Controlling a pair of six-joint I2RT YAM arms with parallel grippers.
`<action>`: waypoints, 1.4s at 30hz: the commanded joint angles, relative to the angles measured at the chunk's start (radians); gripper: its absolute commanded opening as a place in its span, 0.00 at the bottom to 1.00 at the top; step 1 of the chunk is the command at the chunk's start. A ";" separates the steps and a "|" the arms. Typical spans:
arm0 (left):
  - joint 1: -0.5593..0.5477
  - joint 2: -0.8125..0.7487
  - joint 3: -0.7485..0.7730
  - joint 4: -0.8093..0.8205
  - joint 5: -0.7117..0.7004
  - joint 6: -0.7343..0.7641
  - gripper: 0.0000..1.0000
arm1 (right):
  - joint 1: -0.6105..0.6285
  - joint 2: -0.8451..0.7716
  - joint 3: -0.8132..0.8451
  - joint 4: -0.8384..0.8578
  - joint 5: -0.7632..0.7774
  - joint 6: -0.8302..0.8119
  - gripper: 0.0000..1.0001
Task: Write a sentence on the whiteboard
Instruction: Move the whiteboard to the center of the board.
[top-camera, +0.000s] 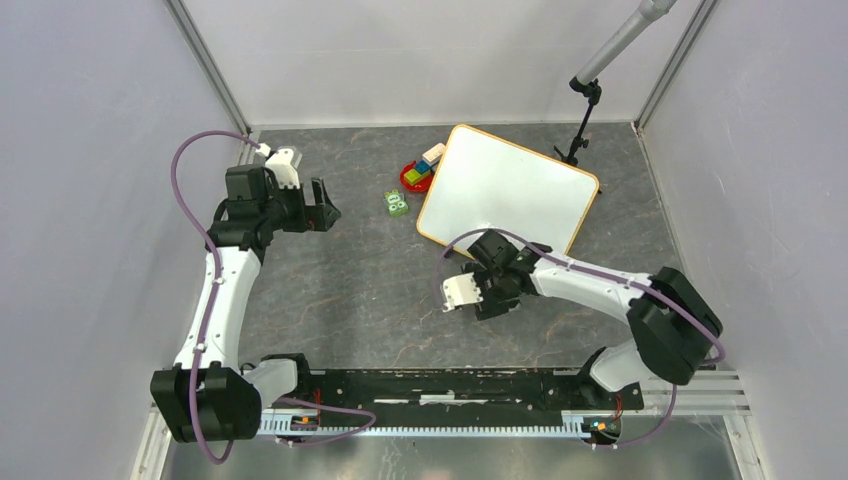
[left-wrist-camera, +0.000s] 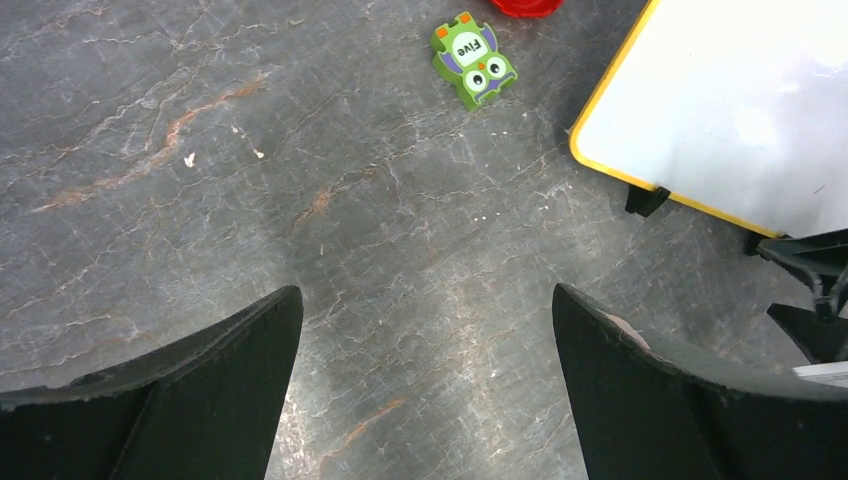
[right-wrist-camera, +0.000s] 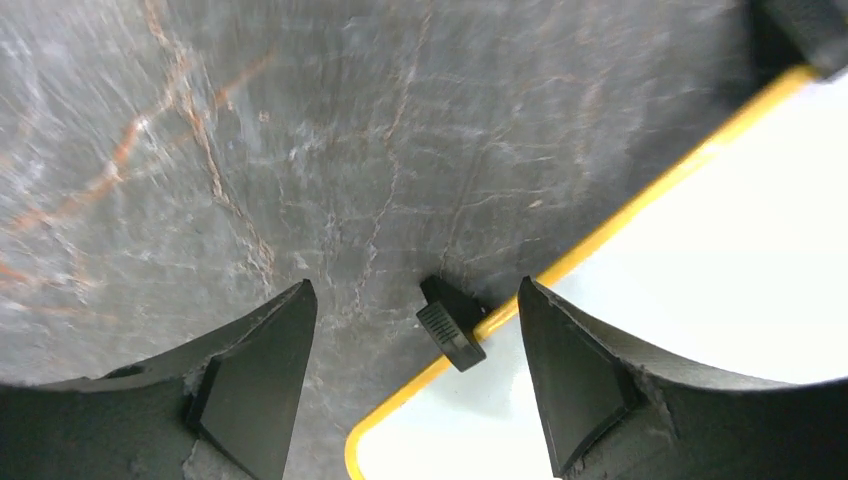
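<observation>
**Blank board, both grippers released, no marker in sight**

Position: whiteboard (top-camera: 510, 185) lies face up on the grey table (top-camera: 350, 290), right of centre towards the far side, turned askew to the walls. Surface reads blank; the sentence is not on it yet. No marker shows in any of the 3 views.

Grippers: left gripper (left-wrist-camera: 425, 293) hangs over bare table with jaws spread wide, nothing between them. Right gripper (right-wrist-camera: 415, 290) sits above the board's near rim, jaws also apart and released. A black clip (right-wrist-camera: 452, 325) lies below the gap, ungripped.

Handling, as judged: board looks thin, stiff and light, with a glossy face that fingers would skate on. Best hold is probably the yellow rim, pinched across its thickness. The clips look too small and could slip off. Being light, the board may slide under pen pressure, so 1 arm pinning an edge seems wise.

Views compared:
- Top view gives the whole layout: the board's angle, a red dish of blocks (top-camera: 417, 172) touching or just beside its far-left edge, a green owl tile (top-camera: 396, 203) nearby, and a black stand (top-camera: 580, 120) behind.
- Left wrist alone shows "Five" on the owl and 2 clips under the near rim.
- Right wrist alone shows jaw-to-clip alignment. Whether the rim is propped off the table, I cannot tell.
</observation>
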 joint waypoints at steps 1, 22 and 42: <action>0.000 -0.012 0.002 0.041 0.032 -0.031 1.00 | -0.002 -0.125 0.061 0.046 -0.183 0.262 0.81; 0.000 -0.025 -0.004 0.079 -0.094 -0.151 1.00 | -0.144 -0.247 -0.176 0.319 0.129 1.246 0.64; 0.001 0.009 -0.002 0.099 -0.129 -0.170 1.00 | -0.229 0.004 -0.060 0.264 0.226 1.380 0.57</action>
